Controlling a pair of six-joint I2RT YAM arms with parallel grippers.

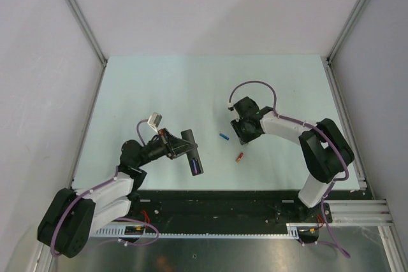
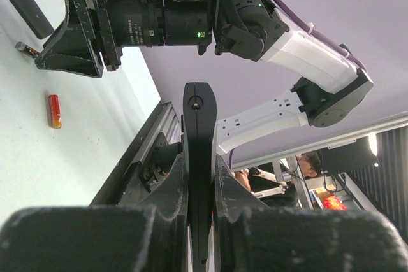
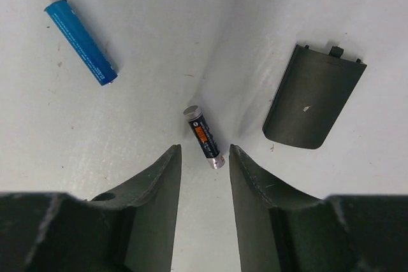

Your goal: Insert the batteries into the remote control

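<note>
My left gripper is shut on the black remote control, held edge-on above the table's front. My right gripper hangs open just over the table. A small black battery with an orange label lies right at its fingertips, its lower end between them, untouched. The blue battery lies to one side, and the red-orange battery lies nearer the front edge. In the top view the black battery is hidden under the right gripper.
The remote's loose black battery cover lies flat on the table beside the right gripper. The pale table is bounded by grey walls and a black rail along the front.
</note>
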